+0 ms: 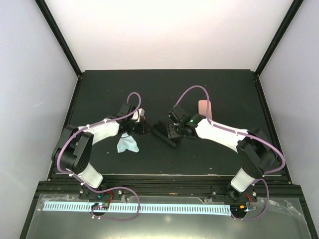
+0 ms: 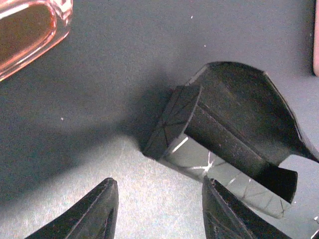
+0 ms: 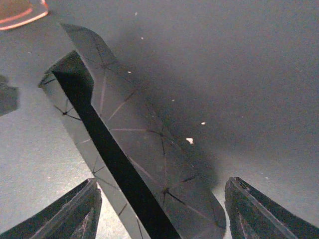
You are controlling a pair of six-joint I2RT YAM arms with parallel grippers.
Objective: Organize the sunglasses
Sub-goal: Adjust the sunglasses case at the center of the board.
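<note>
Overhead alone shows the blue cloth (image 1: 127, 144); left wrist, amber sunglasses (image 2: 25, 35).

Sunglasses, amber-brown pair (image 2: 25, 35): tinted lens in a translucent pinkish rim, lying on the dark table (image 2: 149, 50), mostly cut off at the frame edge. Reddish rim fragment (image 3: 20, 14): cannot tell which pair.

Tally on the bench (image 1: 224, 84): one black case (image 1: 165, 133), one pink case (image 1: 205, 107), one pale blue cloth (image 1: 127, 144), one amber-tinted pair of sunglasses (image 2: 25, 32), partly cropped.
</note>
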